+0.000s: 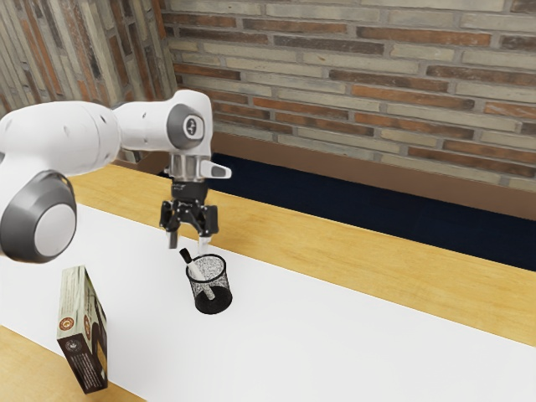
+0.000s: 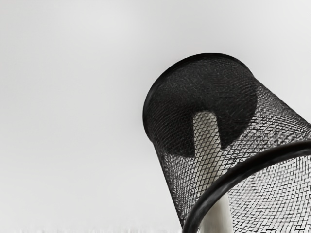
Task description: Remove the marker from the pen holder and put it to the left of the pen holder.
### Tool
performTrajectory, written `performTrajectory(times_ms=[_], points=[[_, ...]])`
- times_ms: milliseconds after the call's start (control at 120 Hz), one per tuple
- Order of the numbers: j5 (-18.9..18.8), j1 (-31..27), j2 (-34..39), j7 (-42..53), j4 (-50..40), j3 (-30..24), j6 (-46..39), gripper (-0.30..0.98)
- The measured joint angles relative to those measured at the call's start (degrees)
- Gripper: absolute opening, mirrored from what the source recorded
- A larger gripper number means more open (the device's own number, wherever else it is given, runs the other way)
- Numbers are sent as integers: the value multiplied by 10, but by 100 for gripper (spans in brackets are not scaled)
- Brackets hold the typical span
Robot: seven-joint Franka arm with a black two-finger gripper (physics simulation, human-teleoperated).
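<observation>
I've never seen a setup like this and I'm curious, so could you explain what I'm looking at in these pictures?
This is a computer-rendered robot arm with a black two-finger pincer. The exterior view is taken from beside the arm. The wrist view comes from a camera on the arm's hand, looking closely at the pen holder.

That black mesh cup stands on a white surface with a marker leaning inside, its dark end poking above the rim. A printed box stands nearer the exterior view's left.

Nothing is held: the pincer is open just above the pen holder, its fingers apart.
</observation>
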State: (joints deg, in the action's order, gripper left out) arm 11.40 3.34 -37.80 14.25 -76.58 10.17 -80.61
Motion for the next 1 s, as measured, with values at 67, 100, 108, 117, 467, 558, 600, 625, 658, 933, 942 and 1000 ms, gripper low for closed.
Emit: performTrajectory(times_ms=[67,100,108,117,467,558,600,625,658,933,942,1000], points=[[11,0,4,2,-22,1,7,68],[15,0,5,2,-27,1,10,67],[16,1,6,2,-28,1,11,67],[17,1,6,2,-29,1,11,67],[40,5,19,5,-40,0,35,37],[48,3,22,6,-42,0,38,26],[51,3,22,6,-43,0,40,22],[52,2,23,6,-43,0,41,19],[55,2,24,6,-43,0,42,16],[67,3,28,8,-42,0,49,-2],[67,3,28,8,-42,0,49,-2],[68,5,35,8,-42,1,48,-4]])
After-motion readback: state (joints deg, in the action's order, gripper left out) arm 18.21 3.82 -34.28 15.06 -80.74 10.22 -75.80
